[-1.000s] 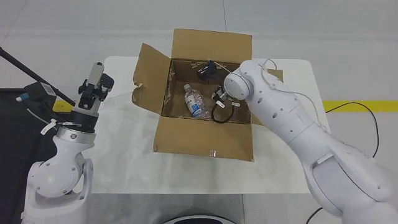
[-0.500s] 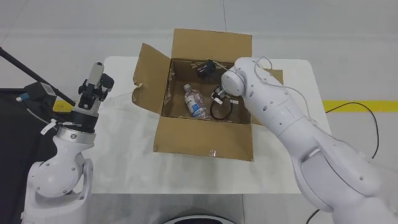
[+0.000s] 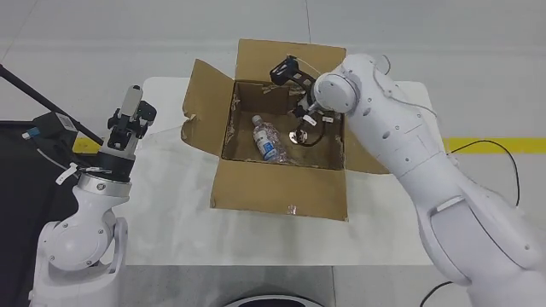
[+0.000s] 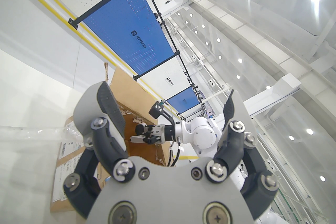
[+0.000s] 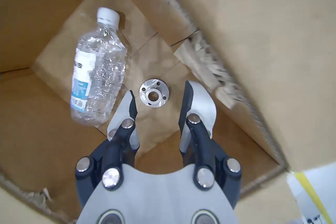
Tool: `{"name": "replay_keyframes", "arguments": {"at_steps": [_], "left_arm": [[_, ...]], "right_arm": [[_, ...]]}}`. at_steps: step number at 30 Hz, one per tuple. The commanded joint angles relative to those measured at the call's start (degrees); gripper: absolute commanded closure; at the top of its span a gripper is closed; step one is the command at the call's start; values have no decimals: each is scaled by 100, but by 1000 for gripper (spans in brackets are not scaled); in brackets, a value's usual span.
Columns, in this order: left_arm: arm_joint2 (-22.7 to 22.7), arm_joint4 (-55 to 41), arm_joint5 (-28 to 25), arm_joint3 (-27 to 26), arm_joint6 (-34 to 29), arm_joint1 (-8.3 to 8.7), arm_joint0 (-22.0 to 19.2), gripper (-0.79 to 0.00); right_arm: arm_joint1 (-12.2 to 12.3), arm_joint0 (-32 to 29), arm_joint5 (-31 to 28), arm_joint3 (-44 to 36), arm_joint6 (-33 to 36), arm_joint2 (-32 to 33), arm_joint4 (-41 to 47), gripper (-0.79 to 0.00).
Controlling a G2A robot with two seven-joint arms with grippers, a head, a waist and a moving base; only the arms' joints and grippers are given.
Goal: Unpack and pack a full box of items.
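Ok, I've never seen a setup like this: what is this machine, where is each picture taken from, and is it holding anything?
It is a two-armed robot at a white-covered table. One picture looks down from above the arms; the other two come from a camera on each wrist, so each shows its own gripper up close. An open cardboard box stands on the table. In it lie a clear water bottle on its side and a small round metal flange. The right gripper hangs open over the box, pointing at the flange, holding nothing. The left gripper is apart from the box, pointing up at the ceiling, open and empty.
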Motion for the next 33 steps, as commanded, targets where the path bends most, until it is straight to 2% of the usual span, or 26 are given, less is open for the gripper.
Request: {"name": "replay_keyframes", "arguments": {"at_steps": [1, 5, 7, 11, 15, 17, 20, 28, 29, 31, 33], "left_arm": [[0, 0, 0, 0, 0, 0, 0, -785], [0, 0, 0, 0, 0, 0, 0, -785], [0, 0, 0, 0, 0, 0, 0, -785], [0, 0, 0, 0, 0, 0, 0, -785], [0, 0, 0, 0, 0, 0, 0, -785], [0, 0, 0, 0, 0, 0, 0, -785], [0, 0, 0, 0, 0, 0, 0, -785], [0, 0, 0, 0, 0, 0, 0, -785], [0, 0, 0, 0, 0, 0, 0, -785], [0, 0, 0, 0, 0, 0, 0, -785], [0, 0, 0, 0, 0, 0, 0, -785]], "right_arm": [[303, -212, -109, -663, 243, 518, -43, -579], [948, -1199, -227, -2571, 1009, 1904, -150, -659], [1217, -1892, -263, -3663, 1401, 2696, -188, -779], [1572, -3080, -137, -5208, 1781, 4160, -599, -785], [1770, -3892, 139, -5724, 1797, 5230, -1554, -785], [1830, -4170, 291, -5669, 1777, 5516, -2127, -785], [1883, -4320, 501, -5069, 1804, 5741, -2561, -785], [1902, -3854, 597, -2775, 1572, 5402, -2942, -785], [1901, -3805, 607, -2601, 1551, 5351, -2973, -757], [1905, -3687, 594, -2284, 1493, 5286, -3027, -631], [1911, -3592, 532, -2071, 1444, 5258, -2994, -591]]}}
